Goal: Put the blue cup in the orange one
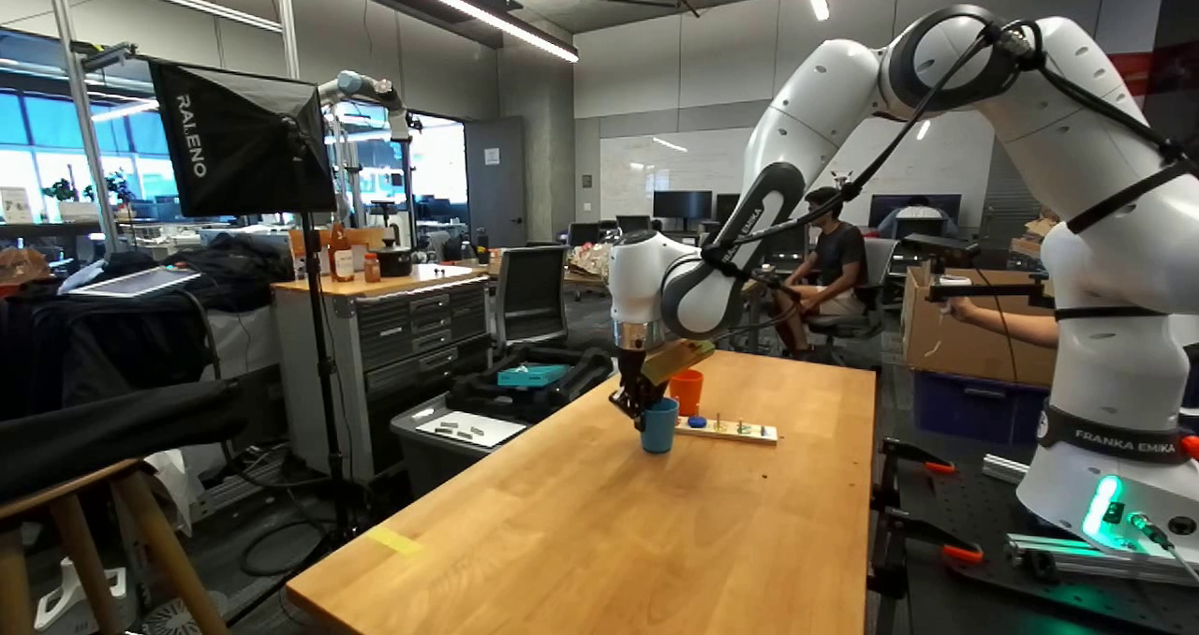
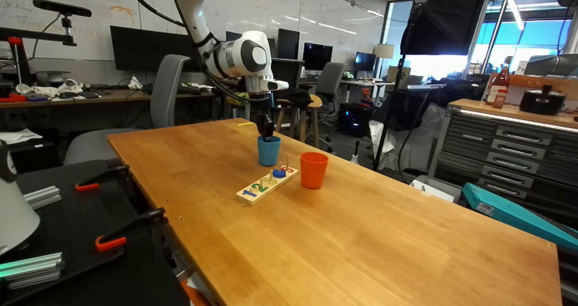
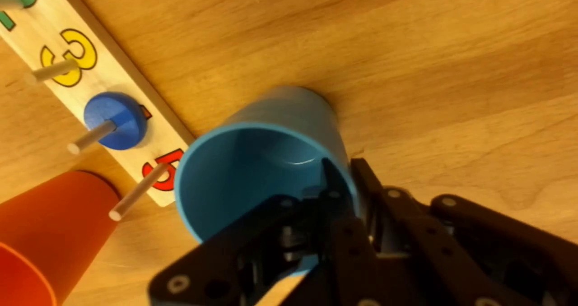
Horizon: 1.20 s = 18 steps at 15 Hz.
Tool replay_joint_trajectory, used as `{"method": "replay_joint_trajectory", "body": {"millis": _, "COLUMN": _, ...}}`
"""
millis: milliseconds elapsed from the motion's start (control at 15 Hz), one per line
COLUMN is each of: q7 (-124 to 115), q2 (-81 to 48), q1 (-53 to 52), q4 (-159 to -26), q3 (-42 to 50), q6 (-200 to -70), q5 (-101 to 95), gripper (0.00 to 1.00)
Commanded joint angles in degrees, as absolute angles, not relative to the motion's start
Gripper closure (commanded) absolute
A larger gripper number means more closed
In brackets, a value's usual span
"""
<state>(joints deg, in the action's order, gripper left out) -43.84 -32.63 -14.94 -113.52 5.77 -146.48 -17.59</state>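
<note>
The blue cup stands upright at the table's far part in an exterior view; it also shows in an exterior view and in the wrist view. My gripper is shut on its rim, one finger inside and one outside the wall. The gripper comes down from above in both exterior views. The cup's base is at or very near the table; I cannot tell whether it touches. The orange cup stands upright, apart from the blue cup; it also shows in the wrist view and in an exterior view.
A wooden number board with thin upright pegs lies beside both cups, its end close to them. A blue disc sits on one peg. The wooden table has its edge near the orange cup.
</note>
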Motion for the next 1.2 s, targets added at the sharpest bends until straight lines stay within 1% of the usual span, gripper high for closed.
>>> {"method": "replay_joint_trajectory", "body": {"millis": 0, "q7": -43.2, "q2": -33.2, "q1": -15.8, "q4": -111.4, "q3": 6.9, "q6": -145.5, "q5": -17.1, "gripper": 0.98}}
{"method": "replay_joint_trajectory", "body": {"millis": 67, "q7": -43.1, "q2": -33.0, "q1": -15.7, "q4": -111.3, "q3": 6.8, "q6": -145.3, "q5": -16.9, "gripper": 0.94}}
{"method": "replay_joint_trajectory", "body": {"millis": 133, "q7": -42.7, "q2": -32.8, "q1": -15.6, "q4": -111.0, "q3": 6.6, "q6": -144.8, "q5": -16.7, "gripper": 0.93}}
{"method": "replay_joint_trajectory", "body": {"millis": 400, "q7": -42.1, "q2": -29.7, "q1": -15.5, "q4": -110.5, "q3": 6.3, "q6": -141.6, "q5": -16.5, "gripper": 0.92}}
{"method": "replay_joint_trajectory", "body": {"millis": 533, "q7": -42.2, "q2": -28.1, "q1": -14.9, "q4": -109.5, "q3": 6.9, "q6": -138.6, "q5": -17.0, "gripper": 0.93}}
{"method": "replay_joint_trajectory", "body": {"millis": 800, "q7": -42.6, "q2": -25.5, "q1": -12.7, "q4": -106.4, "q3": 8.6, "q6": -133.7, "q5": -18.2, "gripper": 0.93}}
{"method": "replay_joint_trajectory", "body": {"millis": 1133, "q7": -42.7, "q2": -24.8, "q1": -9.2, "q4": -104.1, "q3": 10.8, "q6": -130.8, "q5": -19.5, "gripper": 0.93}}
